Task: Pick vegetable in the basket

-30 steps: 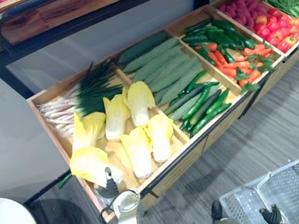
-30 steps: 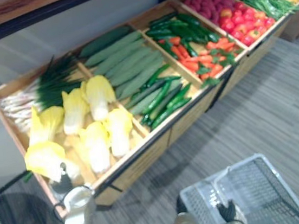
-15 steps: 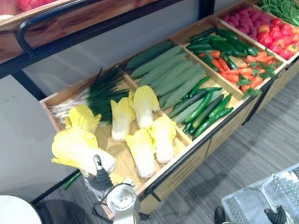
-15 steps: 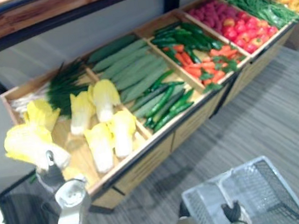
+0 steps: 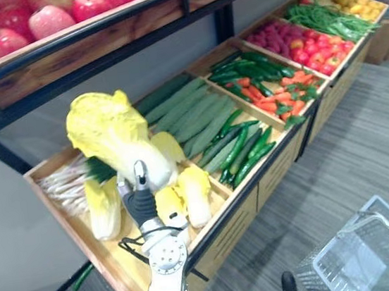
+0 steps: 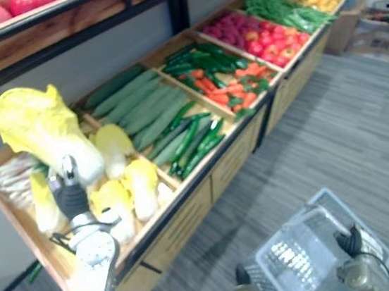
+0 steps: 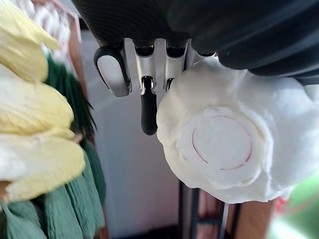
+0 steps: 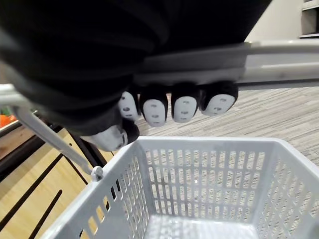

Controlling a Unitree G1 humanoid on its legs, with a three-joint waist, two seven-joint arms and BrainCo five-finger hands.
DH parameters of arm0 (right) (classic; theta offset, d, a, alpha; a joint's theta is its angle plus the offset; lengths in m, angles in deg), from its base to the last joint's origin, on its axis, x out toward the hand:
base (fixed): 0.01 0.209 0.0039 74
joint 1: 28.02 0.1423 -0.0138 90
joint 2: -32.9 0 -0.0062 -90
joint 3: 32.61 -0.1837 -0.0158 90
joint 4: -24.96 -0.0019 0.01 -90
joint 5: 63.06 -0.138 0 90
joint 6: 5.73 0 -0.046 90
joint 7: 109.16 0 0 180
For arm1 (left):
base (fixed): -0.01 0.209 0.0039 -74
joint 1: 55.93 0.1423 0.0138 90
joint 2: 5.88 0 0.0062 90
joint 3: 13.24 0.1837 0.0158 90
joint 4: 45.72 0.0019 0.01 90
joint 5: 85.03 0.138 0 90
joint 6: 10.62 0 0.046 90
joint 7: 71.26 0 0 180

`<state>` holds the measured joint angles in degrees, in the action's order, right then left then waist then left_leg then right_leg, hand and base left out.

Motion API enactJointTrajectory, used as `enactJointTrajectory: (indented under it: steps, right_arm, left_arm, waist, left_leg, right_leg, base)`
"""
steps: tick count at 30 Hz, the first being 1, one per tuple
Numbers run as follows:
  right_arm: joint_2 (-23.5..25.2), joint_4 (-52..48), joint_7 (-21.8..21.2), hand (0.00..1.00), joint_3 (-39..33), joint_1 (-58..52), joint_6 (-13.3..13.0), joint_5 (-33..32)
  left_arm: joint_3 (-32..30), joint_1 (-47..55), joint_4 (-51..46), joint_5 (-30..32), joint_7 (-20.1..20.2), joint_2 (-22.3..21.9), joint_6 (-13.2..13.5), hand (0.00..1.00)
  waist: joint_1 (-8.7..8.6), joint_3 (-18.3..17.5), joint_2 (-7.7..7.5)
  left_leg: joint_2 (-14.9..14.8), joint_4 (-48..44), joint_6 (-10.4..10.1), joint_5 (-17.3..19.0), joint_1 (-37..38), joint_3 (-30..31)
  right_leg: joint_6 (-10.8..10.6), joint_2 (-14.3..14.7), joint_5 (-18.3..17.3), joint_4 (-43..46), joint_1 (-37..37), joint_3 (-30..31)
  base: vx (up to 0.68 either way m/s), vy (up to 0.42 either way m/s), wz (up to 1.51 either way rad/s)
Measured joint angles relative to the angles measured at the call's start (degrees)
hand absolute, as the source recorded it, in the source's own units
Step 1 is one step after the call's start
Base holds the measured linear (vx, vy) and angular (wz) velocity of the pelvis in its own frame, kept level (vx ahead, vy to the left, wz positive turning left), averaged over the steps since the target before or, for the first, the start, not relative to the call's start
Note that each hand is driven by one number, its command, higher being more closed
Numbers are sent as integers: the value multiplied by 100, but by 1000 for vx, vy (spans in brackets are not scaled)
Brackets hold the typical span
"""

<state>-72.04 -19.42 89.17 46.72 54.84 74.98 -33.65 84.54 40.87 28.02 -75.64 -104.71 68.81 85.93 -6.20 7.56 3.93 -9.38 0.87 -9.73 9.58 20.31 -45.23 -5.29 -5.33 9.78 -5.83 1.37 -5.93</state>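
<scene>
Right wrist view is showing your right hand [image 8: 172, 107] wrapping its fingers round the handle [image 8: 279, 57] of the grey basket [image 8: 209, 149], which is hanging low and close beside you; the part of its floor in view is carrying nothing. A little further out, your left hand [image 5: 143, 200] is clamping the white stem end of a napa cabbage [image 5: 111, 134], and that is the change. A second ago this head was lying at the near-left corner of the wooden crate [image 5: 120, 264]. Half a second ago it was just coming off the boards, and now it is standing leaves-up above the hand, clear of the crate. Behind it the other cabbages [image 5: 189, 192] are lying undisturbed, with the cucumbers [image 5: 191, 114] beyond them, the carrots [image 5: 280, 92] further along, and the apples [image 5: 51, 17] on the shelf above. So the pick itself is looking done, and you are now facing the carry, since cabbage and basket are sitting well apart on opposite sides of you. Judging by the hold on the stem alone, the leafy head is looking top-heavy, so it may tip as you are swinging it across.
</scene>
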Motion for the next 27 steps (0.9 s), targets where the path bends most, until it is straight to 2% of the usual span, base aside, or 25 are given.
enactJointTrajectory:
  steps: [2, 6, 11, 13, 15, 17, 21, 25, 27]
  right_arm:
    - [-310, -195, -258, 100, 337, 4, 8, 15]
    - [-1040, -765, -734, 100, 1167, 383, -131, 448]
    - [-1559, -1420, -1147, 100, 2154, 1105, -300, 463]
    - [-1721, -1592, -1437, 100, 2933, 1557, -379, 650]
    - [-1772, -1701, -1610, 100, 3445, 1868, -401, 697]
    - [-1791, -1977, -1841, 100, 4012, 2221, -490, 885]
    - [-1799, -2502, -2259, 100, 4659, 2696, -527, 879]
    - [-1796, -2749, -2573, 100, 5212, 3166, -575, 870]
    - [-1764, -2739, -2760, 100, 5475, 3441, -610, 864]
  left_arm:
    - [341, -2, -114, -19, 285, 97, 56, 100]
    - [892, 1, -148, -240, 1256, 624, 310, 100]
    - [1359, -164, 140, -789, 2233, 1213, 414, 100]
    - [1693, -411, 486, -1171, 2833, 1632, 430, 100]
    - [1944, -607, 712, -1410, 3215, 1932, 430, 100]
    - [2405, -816, 791, -1628, 3622, 2276, 424, 100]
    - [3136, -1327, 790, -2217, 4352, 2486, 451, 100]
    - [3688, -1628, 766, -2552, 4930, 2750, 458, 100]
    - [3815, -1630, 770, -2664, 5155, 2835, 458, 100]
  waist:
    - [-26, -6, 34]
    - [-46, 11, 71]
    - [-171, 49, 85]
    - [-169, 84, 97]
    - [-164, 99, 82]
    - [-150, 111, 82]
    - [-184, 193, 96]
    - [-325, 225, 74]
    - [-394, 244, 71]
  left_leg:
    - [41, -13, 6, 26, 10, -80]
    - [98, -54, -58, 113, 268, -618]
    - [257, -115, -100, 203, 380, -1364]
    - [297, -184, -169, 257, 544, -1759]
    - [283, -286, -212, 319, 600, -2038]
    - [160, -669, -314, 514, 618, -2495]
    - [-101, -1183, -501, 731, 768, -3139]
    - [-394, -1540, -557, 826, 860, -3481]
    - [-522, -1702, -553, 828, 951, -3662]
  right_leg:
    - [-22, -15, 26, -4, 35, 90]
    - [-17, 138, 139, -19, 89, 607]
    - [-16, 314, 345, -24, 374, 1319]
    - [-7, 443, 385, -25, 405, 1696]
    - [11, 539, 445, -27, 454, 1916]
    - [-20, 741, 502, -25, 569, 2262]
    - [-40, 1107, 568, -24, 654, 2709]
    - [-38, 1381, 570, -23, 704, 2838]
    - [64, 1471, 650, -21, 701, 2820]
  base:
    - [-74, 18, -28]
    - [-78, 23, -62]
    - [-70, 26, -81]
    - [-27, 40, -91]
    - [-3, 1, -81]
    - [24, -9, -98]
    - [74, -4, -80]
    - [63, 2, -41]
    - [50, 10, -23]
